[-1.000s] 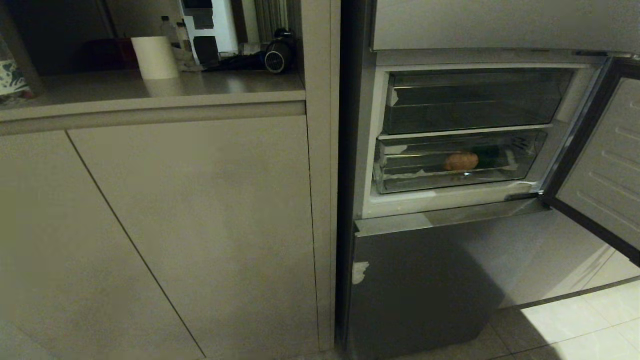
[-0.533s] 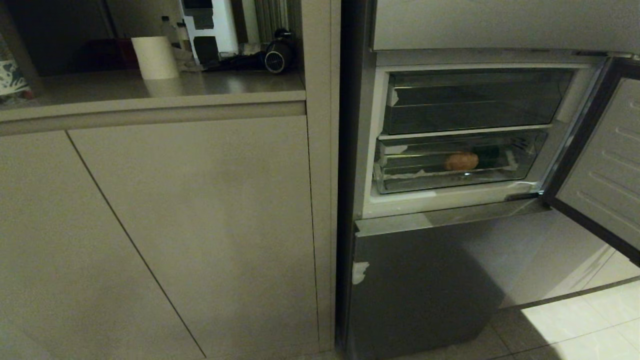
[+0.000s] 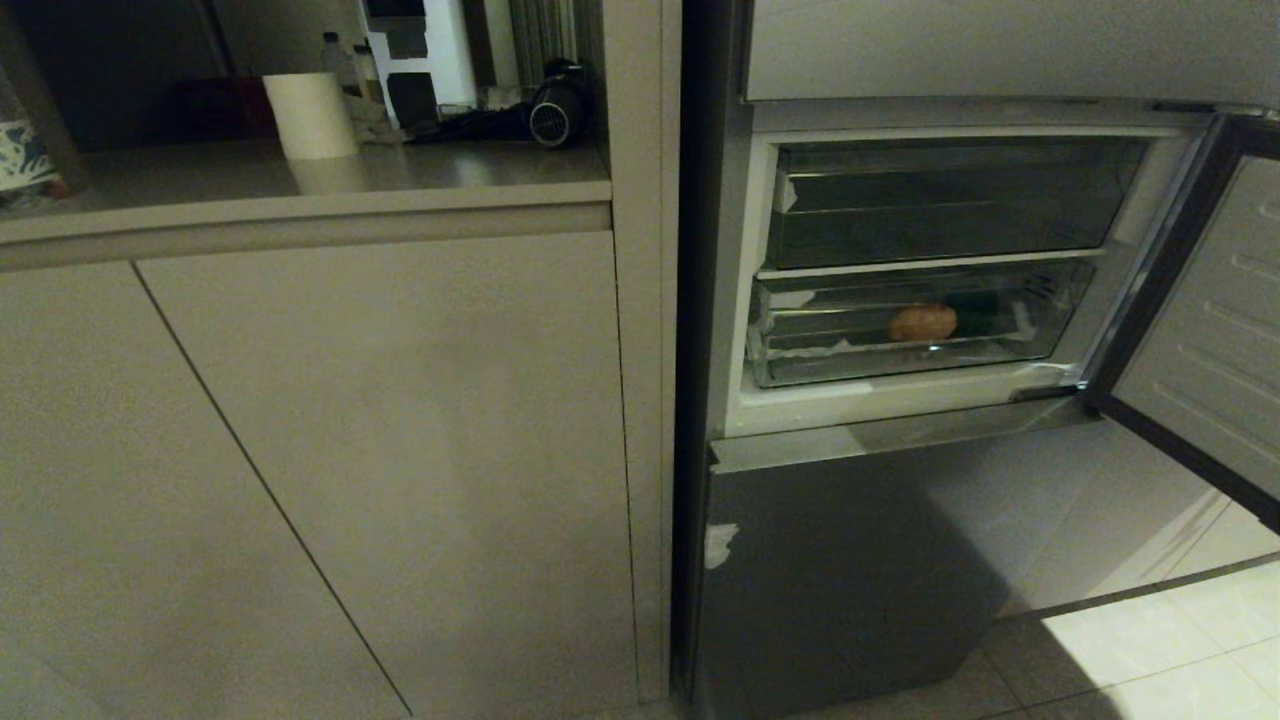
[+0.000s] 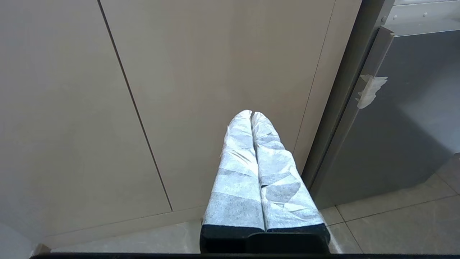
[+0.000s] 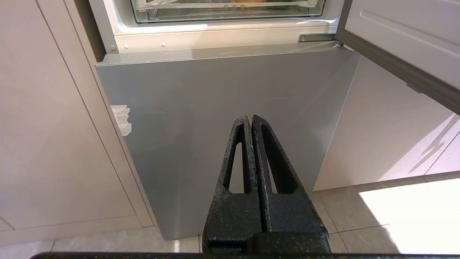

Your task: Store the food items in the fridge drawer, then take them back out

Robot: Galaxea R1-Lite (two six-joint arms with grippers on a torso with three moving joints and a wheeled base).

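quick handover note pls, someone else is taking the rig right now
Left gripper: shut, empty, parked low in front of the cabinet door.
Right gripper: shut, empty, parked low in front of the grey lower fridge door.
Fridge drawer: pushed in, upper fridge door open.
Orange-brown piece and dark-green piece both lie inside the drawer.
Done: food stored.
Left: pull the drawer out, take both pieces back out.
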